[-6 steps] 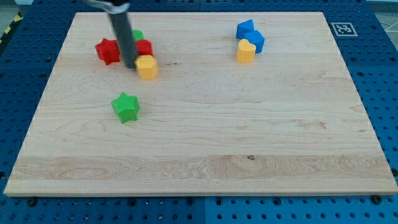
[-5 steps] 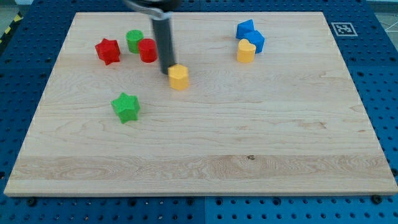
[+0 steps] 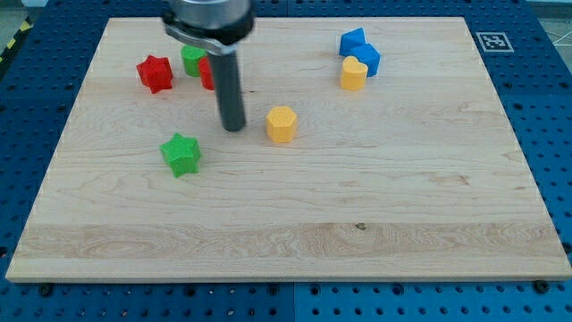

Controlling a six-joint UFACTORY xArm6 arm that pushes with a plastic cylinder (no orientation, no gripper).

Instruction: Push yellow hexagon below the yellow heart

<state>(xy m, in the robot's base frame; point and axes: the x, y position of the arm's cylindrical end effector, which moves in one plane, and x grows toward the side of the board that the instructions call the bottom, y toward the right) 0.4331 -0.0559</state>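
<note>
Two yellow blocks (image 3: 281, 123), two red (image 3: 154, 72), two green (image 3: 180, 154), two blue (image 3: 352, 41).

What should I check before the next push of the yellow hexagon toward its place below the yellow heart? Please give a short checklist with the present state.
1. My tip touches the yellow hexagon: not ok, a gap shows; the tip stands to its left in the view.
2. Hexagon below the yellow heart: not ok, it lies lower but well to the left.
3. Path rightward free of blocks: ok.
4. Blue blocks touch the heart, so stay away: ok for now.
5. Green star away from the path: ok.
</note>
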